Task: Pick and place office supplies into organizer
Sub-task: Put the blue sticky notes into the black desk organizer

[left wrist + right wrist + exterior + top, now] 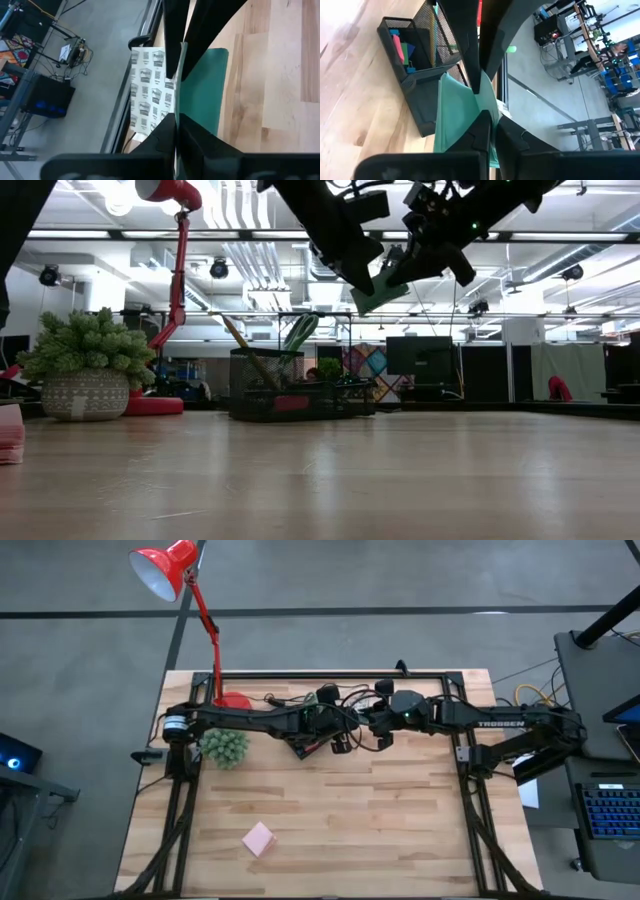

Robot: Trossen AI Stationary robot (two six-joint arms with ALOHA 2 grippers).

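Over the far middle of the table, from above, the left gripper (345,730) and the right gripper (378,725) meet just beside the black mesh organizer (318,730), with the thing between them hidden by the dark arms. A pink sticky-note pad (258,838) lies flat and alone on the pale wood table (400,820) near its front edge, well apart from both grippers. A small potted plant (224,747) and the red desk lamp (170,570) stand at the left.

At table height, both grippers hang higher than the organizer (290,385), each clamped on one thin green pad (378,295) that tilts down toward the left; pencils and green-handled scissors (298,332) stick up from the organizer's tall compartment.

Through the left wrist camera, the dark fingers (172,45) are closed on the pad's edge. The pad (205,90) is a flat rectangle, plain green on one face, with a white printed wrapper (147,90) on the other.

Through the right wrist camera, the fingers (485,75) pinch the green sheet (457,110) edge-on, beside the organizer (415,75), whose wire compartments hold pink, green and blue pieces.
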